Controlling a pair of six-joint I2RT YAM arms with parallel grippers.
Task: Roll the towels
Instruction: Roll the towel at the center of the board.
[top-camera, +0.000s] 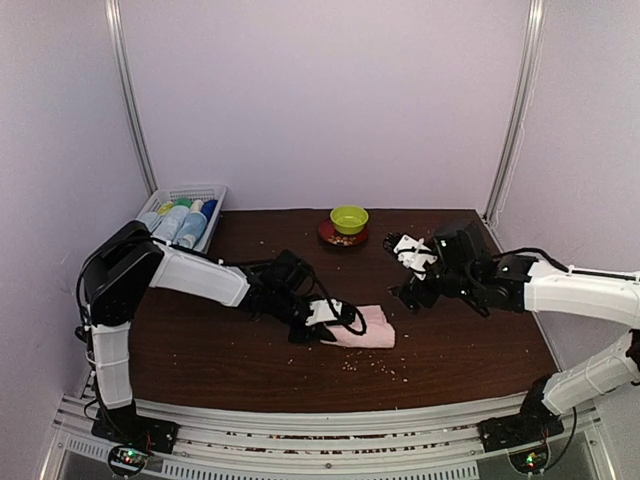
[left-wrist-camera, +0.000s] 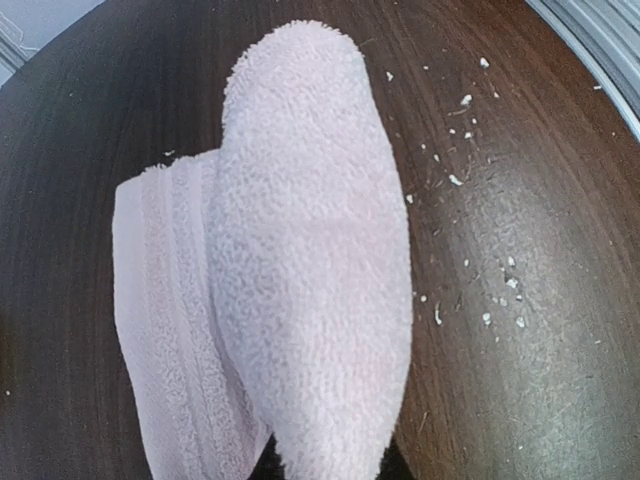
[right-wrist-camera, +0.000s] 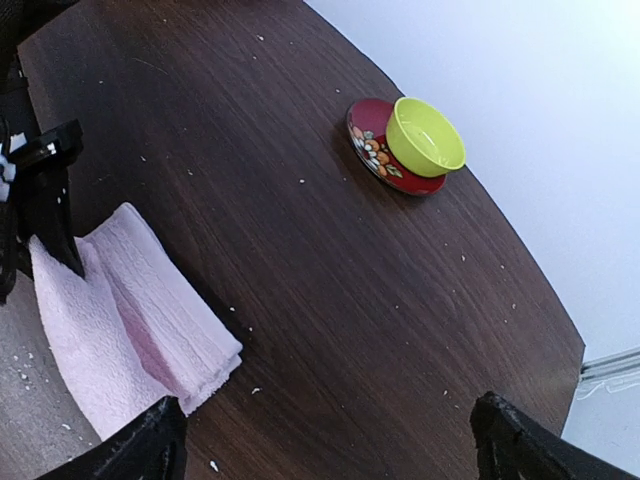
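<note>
- In the middle of the table (top-camera: 450, 350), the pink towel (top-camera: 367, 328) lies as a short, thick bundle. It is partly rolled, with a flat folded layer showing beside the fat roll.
- The left gripper (top-camera: 336, 318) sits at the bundle's left end. Its wrist view shows a plump fold of cloth running down between the fingers, so it looks closed narrow on the pink towel.
- The right gripper (top-camera: 410, 270) hangs above the table, just to the right of the towel, with its jaws wide apart and nothing in them.
- The step in hand seems to be turning the roll over the remaining flat layer.
- To do it well, the pinch should stay firm and low. The turn should run straight along the cloth so the edges line up and the roll does not cone.
- The free arm could press the loose end down, since soft cloth is likely to slide on smooth wood.
- The pile looks springy, so the roll may loosen if it is let go too early.
- No blue towel shows in any view.
- Crumbs (top-camera: 375, 368) lie just beside the towel and could cling to it.
- Farther back, a green bowl (top-camera: 349, 217) stands on a red plate (top-camera: 328, 237). A white basket (top-camera: 212, 190) of bottles sits at the far left.
- No writing can be read. The bottle labels are too small, the plate bears only flowers, and no tag shows on the towel.
</note>
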